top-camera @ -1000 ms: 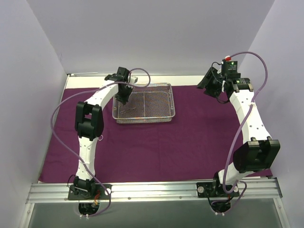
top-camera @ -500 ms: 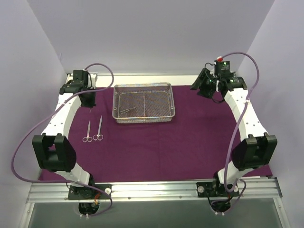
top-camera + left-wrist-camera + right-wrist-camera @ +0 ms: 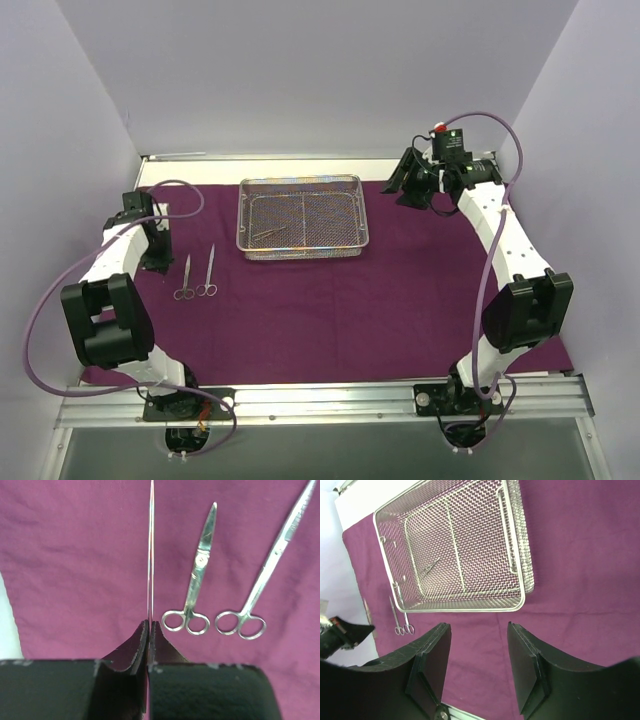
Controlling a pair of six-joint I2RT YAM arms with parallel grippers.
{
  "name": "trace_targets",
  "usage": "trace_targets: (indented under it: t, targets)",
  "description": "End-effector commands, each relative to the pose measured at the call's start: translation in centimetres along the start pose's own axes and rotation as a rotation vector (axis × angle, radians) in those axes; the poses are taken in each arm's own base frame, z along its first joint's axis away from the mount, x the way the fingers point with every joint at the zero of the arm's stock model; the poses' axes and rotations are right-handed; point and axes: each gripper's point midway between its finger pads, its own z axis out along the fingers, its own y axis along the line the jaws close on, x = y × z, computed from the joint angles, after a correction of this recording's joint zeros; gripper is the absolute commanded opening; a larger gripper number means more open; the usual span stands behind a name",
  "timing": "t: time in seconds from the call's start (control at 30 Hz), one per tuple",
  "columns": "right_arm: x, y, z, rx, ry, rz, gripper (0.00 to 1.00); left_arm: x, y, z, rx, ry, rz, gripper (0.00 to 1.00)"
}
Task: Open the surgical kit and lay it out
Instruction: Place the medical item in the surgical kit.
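The dark purple cloth wrap (image 3: 400, 290) lies spread flat over the table. At its back middle stands the silver wire-mesh tray (image 3: 300, 251), with one slim instrument (image 3: 268, 234) lying inside. Two scissor-like instruments (image 3: 185, 279) (image 3: 209, 272) lie side by side on the cloth left of the tray. My left gripper (image 3: 155, 255) hovers just left of them, shut on a thin metal instrument (image 3: 150, 555) that shows edge-on and points forward. My right gripper (image 3: 415, 187) hangs open and empty right of the tray, above the cloth.
White walls close in the left, right and back. A strip of bare white table (image 3: 190, 160) runs behind the cloth. The aluminium rail (image 3: 320, 400) with both arm bases crosses the near edge.
My left arm has swung from over the tray out to the far left and then nearer, beside the two laid-out scissors. My right gripper has drifted slightly left, staying open.
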Motion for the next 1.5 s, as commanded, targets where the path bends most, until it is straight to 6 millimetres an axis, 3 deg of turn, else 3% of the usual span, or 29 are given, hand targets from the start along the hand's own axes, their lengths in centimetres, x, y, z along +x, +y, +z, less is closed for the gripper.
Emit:
trace_targets:
  t: [0.0, 0.13, 0.3, 0.43, 0.83, 0.97, 1.2, 1.47]
  targets:
    - [-0.2, 1.8, -0.3, -0.048, 0.003, -0.012, 0.49, -2.0, 1.2, 1.7, -0.004, -0.084, 0.017, 0.02]
    - [-0.3, 2.1, -0.5, -0.054, -0.003, -0.015, 0.49, -2.2, 1.0, 3.1, 0.027, -0.093, 0.018, 0.02]
    - [-0.5, 1.9, -0.8, -0.047, -0.016, -0.02, 0.49, -0.3, 0.8, 4.5, 0.03, -0.068, 0.04, 0.02]
    - [-0.8, 1.6, -1.0, -0.039, -0.026, -0.016, 0.49, -0.5, 0.8, 4.6, 0.034, -0.063, 0.077, 0.02]
    - [-1.3, 1.4, -0.7, -0.036, -0.033, -0.007, 0.49, 1.9, 0.9, 5.6, 0.026, 0.034, 0.088, 0.03]
    - [-1.6, 1.4, -0.7, -0.036, -0.039, -0.006, 0.49, 2.2, 1.1, 5.7, 0.017, 0.054, 0.087, 0.07]
    - [-1.8, 1.1, -0.5, -0.031, -0.04, -0.002, 0.49, 2.0, 0.9, 5.5, 0.029, 0.06, 0.073, 0.32]
    - [-2.0, 1.0, 0.0, -0.026, -0.035, -0.002, 0.49, 0.4, 1.1, 3.9, 0.016, 0.044, 0.012, 0.37]
